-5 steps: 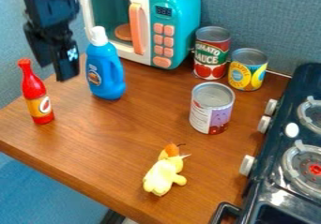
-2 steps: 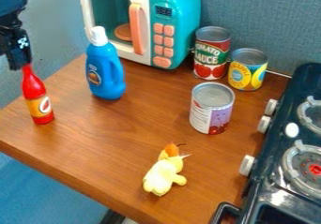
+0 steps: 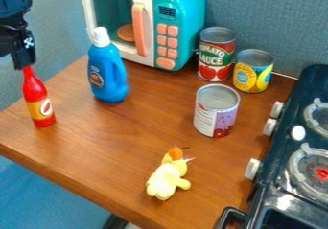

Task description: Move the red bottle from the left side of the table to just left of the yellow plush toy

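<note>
A black pincer hangs at the view's upper left, its lower end directly over the cap of a red bottle. Whether the pincer is clenched or released, and whether it touches the cap, cannot be told from this angle. The red bottle stands upright near the left edge of the wooden bench, its base flat on the wood, so it appears to need no support from above.

Just to the right, a blue bottle with a white cap also rests on its own base, in front of a teal-and-white toy microwave. The microwave sits at the back, where its bulk likely leaves the front of the bench free for smaller goods. A red-and-green can and a yellow-and-blue can stand side by side near the grey-blue partition, perhaps to save space, with a purple-labelled can upright in front of them. A yellow toy figure, seemingly too soft to stand well, lies toward the front, left of a dark toy stove.
</note>
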`<state>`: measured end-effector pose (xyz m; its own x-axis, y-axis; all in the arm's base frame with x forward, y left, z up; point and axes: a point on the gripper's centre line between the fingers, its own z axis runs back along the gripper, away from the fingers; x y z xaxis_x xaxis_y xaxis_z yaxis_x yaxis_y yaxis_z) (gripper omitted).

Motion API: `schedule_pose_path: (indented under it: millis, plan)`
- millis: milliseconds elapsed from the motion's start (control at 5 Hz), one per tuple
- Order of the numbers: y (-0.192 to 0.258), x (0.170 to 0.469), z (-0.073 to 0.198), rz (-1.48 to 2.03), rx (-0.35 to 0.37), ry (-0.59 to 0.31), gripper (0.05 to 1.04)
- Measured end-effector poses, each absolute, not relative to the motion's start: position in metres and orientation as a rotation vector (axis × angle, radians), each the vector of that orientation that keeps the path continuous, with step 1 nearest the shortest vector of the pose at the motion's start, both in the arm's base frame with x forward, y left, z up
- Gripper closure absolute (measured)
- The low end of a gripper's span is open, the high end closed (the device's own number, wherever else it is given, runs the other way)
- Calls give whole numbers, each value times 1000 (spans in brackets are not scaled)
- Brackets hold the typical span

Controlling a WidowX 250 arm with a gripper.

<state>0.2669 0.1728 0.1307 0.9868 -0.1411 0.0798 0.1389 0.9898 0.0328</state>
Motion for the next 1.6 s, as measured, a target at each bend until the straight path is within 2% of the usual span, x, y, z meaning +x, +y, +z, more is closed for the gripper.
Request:
schedule_pose_path:
  millis: [600,800,1200,1400,1600]
  plan:
    - [172,281,98,-133,-24,1,83]
    - [170,284,95,-132,-23,21,120]
    - [170,284,96,-125,-20,19,677]
    - [170,281,101,-131,-12,31,736]
    - [153,293,125,-165,7,-8,736]
